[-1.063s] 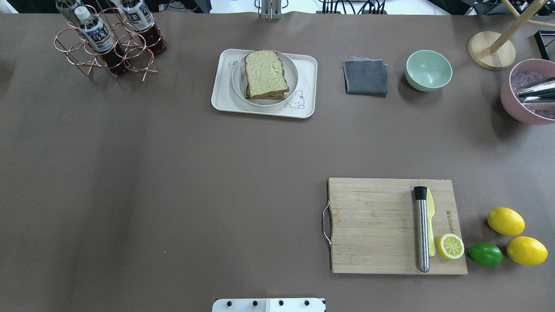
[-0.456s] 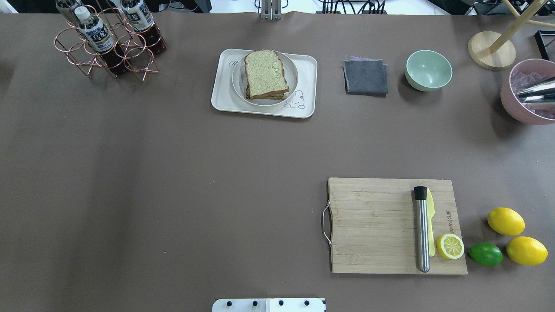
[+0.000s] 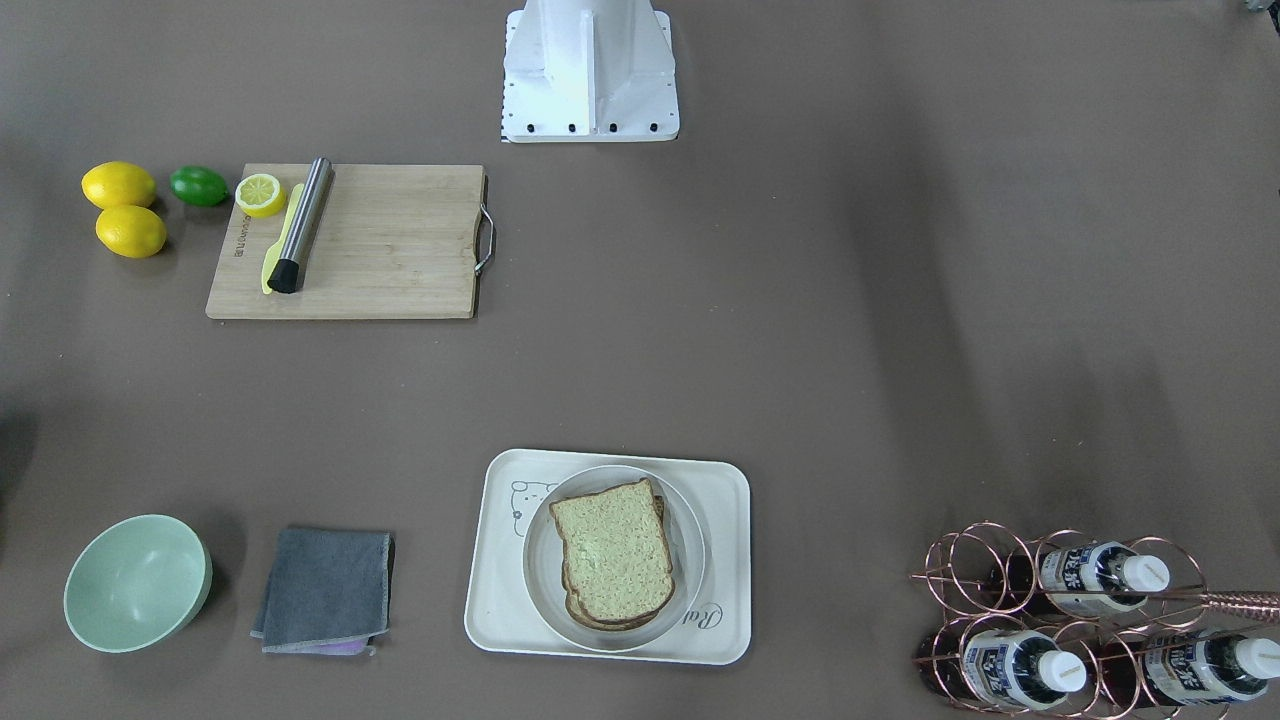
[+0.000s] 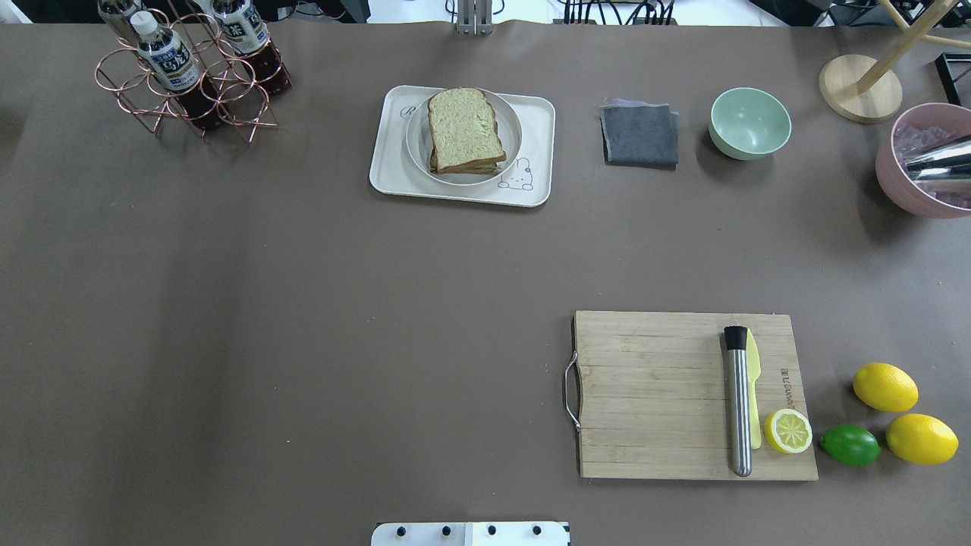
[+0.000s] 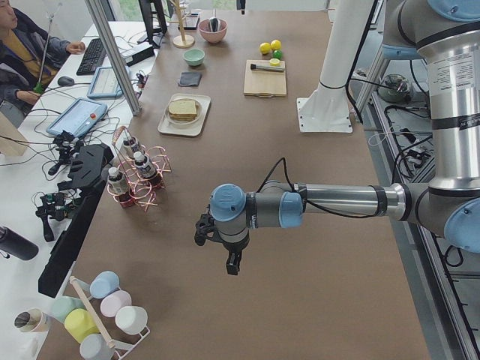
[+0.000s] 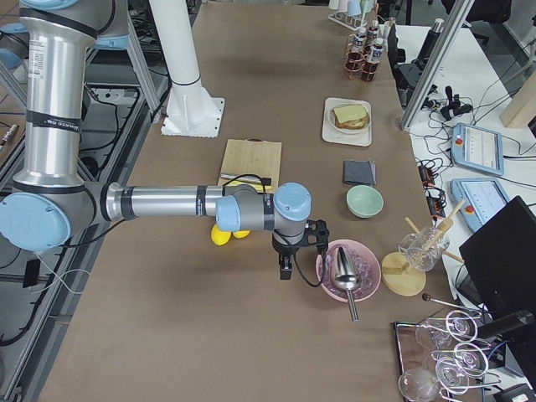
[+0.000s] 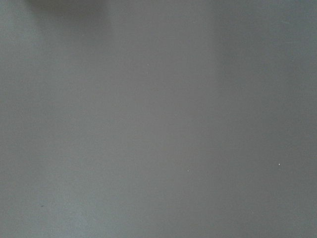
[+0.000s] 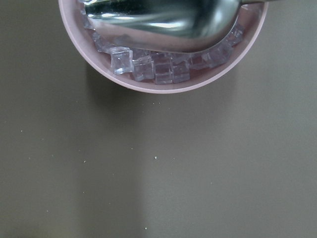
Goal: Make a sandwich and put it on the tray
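The sandwich (image 4: 464, 125), two slices of speckled brown-crusted bread, lies on a small round white plate (image 4: 513, 130). The plate stands on the cream tray (image 4: 537, 121) at the far middle of the table. The filling is hidden between the slices. The sandwich (image 3: 612, 560) and tray (image 3: 722, 500) also show in the front-facing view. My left gripper (image 5: 231, 262) hangs over bare table far off to the left. My right gripper (image 6: 285, 270) hangs beside the pink bowl (image 6: 345, 270). Both show only in the side views, so I cannot tell whether they are open or shut.
A wooden cutting board (image 4: 652, 394) holds a steel muddler (image 4: 737, 402), a yellow knife and a lemon half (image 4: 787, 431). Lemons (image 4: 884, 387) and a lime (image 4: 850, 444) lie beside it. A grey cloth (image 4: 640, 135), green bowl (image 4: 749, 123) and bottle rack (image 4: 190, 72) stand at the back.
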